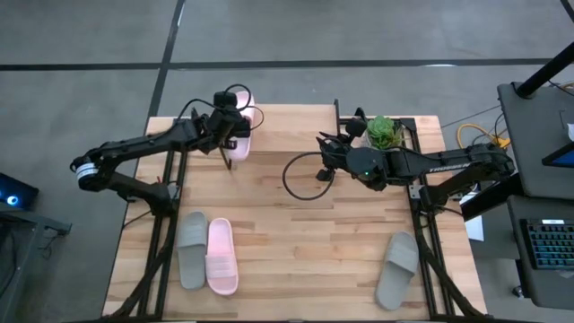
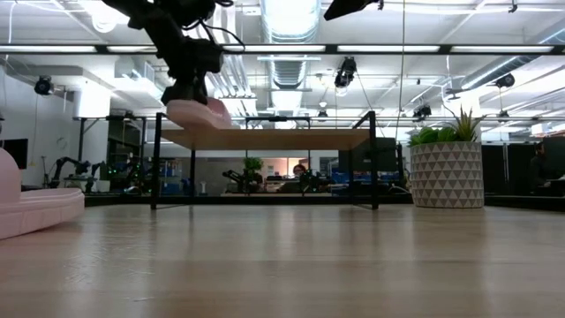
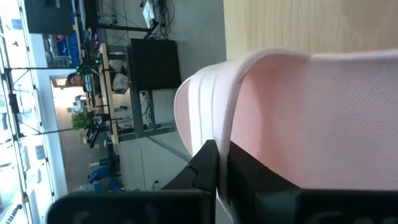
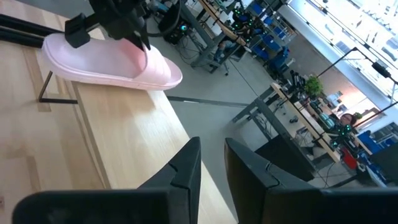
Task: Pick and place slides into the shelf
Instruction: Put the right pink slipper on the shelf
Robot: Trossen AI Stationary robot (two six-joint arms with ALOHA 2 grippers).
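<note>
High view: left gripper (image 1: pixel 231 126) clamped on pink slide (image 1: pixel 240 126) at the shelf (image 1: pixel 296 121) top's left end; foam likely light, soft, so grip the sidewall edge; right gripper (image 1: pixel 325 146) hovers near the shelf's right end, fingers slightly parted, empty.

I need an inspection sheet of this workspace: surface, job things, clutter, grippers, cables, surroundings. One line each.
Surface: light wooden tabletop, bare in the middle.
Job things: one light pink foam slide on the low plank shelf, at its end; a grey slide and a pink slide side by side at the near left; a second grey slide near right.
Clutter: potted green plant.
Grippers: left gripper shut on the pink slide's strap; right gripper above the shelf, holding nothing, fingers slightly apart.
Cables: black cable loops hanging from the grippers' wrists.
Surroundings: desks, a person seated far off.
</note>
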